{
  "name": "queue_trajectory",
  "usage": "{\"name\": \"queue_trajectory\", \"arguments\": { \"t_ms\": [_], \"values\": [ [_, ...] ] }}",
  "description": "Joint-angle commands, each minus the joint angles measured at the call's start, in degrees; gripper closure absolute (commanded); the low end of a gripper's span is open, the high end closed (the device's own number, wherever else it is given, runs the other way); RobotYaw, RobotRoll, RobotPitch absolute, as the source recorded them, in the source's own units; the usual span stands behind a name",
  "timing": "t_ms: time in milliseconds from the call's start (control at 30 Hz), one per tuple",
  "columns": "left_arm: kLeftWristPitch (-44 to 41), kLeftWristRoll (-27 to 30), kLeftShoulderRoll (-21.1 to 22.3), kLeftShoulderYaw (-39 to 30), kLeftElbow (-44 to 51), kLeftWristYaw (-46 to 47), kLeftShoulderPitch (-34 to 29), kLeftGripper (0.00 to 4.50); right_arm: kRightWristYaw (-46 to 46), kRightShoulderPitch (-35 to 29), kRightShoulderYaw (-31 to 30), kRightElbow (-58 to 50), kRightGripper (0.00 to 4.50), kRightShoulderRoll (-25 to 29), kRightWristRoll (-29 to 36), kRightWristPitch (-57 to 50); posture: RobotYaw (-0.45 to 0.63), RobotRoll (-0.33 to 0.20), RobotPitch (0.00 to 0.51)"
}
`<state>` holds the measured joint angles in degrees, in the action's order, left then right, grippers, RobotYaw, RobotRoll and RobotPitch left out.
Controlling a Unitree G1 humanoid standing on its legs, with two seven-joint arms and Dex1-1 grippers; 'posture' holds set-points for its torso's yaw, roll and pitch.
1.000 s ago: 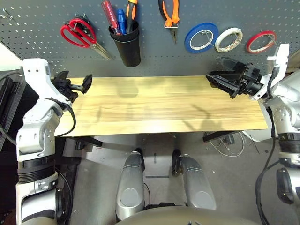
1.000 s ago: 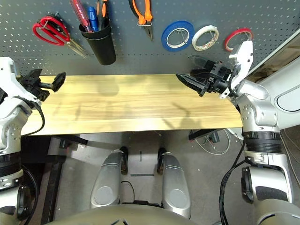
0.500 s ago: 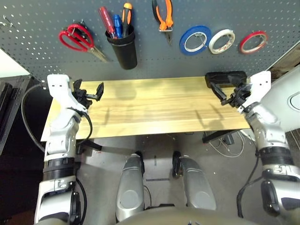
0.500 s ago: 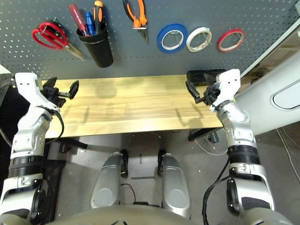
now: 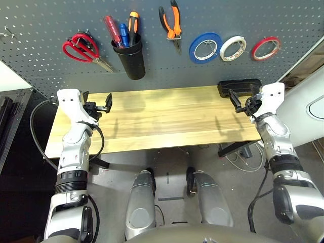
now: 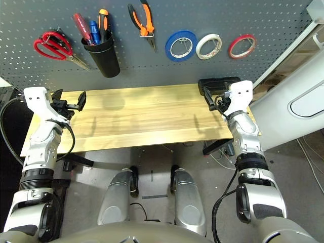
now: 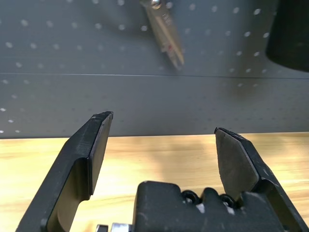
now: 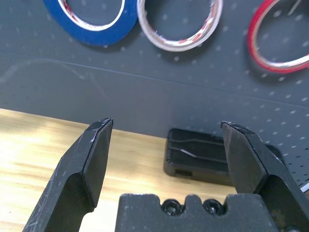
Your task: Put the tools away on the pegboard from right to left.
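Observation:
All four tools are on the dark grey pegboard point(image 5: 45, 20). The thin red tape ring point(image 5: 266, 48) hangs at the far right. The orange-handled pliers point(image 5: 171, 23) hang near the middle. The red-handled screwdriver point(image 5: 112, 30) stands in the black cup point(image 5: 129, 58). The red-handled scissors point(image 5: 81, 47) hang at the left. My left gripper point(image 5: 96, 103) is open over the table's left end, holding nothing, with the scissors' blade tip point(image 7: 164, 31) ahead of it. My right gripper point(image 5: 242, 103) is open over the table's right end, below the red ring point(image 8: 256, 53).
Blue tape point(image 5: 205, 48) and white tape point(image 5: 233, 48) hang between the pliers and the red ring. A blue and an orange screwdriver share the cup. A flat black box point(image 5: 239, 87) lies at the wooden table's point(image 5: 167, 116) back right corner, just behind my right gripper.
The camera has tilted and shifted. My right gripper has drawn back from the pegboard and lowered to the table's right end. My left arm has settled lower at the left end.

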<state>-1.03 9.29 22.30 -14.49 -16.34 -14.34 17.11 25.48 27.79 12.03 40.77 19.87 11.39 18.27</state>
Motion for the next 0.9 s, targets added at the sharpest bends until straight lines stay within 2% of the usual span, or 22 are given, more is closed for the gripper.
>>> {"name": "queue_trajectory", "arguments": {
  "t_ms": [33,600,900],
  "values": [
    [-0.2,0.2,-0.9,0.0,0.8,0.2,-2.2,0.05,-0.2,-0.4,0.9,1.3,0.0,0.5,0.2,1.3,-0.03,0.0,0.162],
    [-0.7,-0.9,-1.7,0.0,-0.2,3.9,-1.8,0.05,0.3,3.7,0.3,8.2,0.0,1.4,-0.7,4.5,-0.03,0.0,0.154],
    [-1.2,-0.7,-2.6,0.6,1.2,4.0,-2.0,0.05,1.5,3.5,0.1,8.5,0.0,1.2,-0.3,4.6,-0.02,0.0,0.17]
  ]
}}
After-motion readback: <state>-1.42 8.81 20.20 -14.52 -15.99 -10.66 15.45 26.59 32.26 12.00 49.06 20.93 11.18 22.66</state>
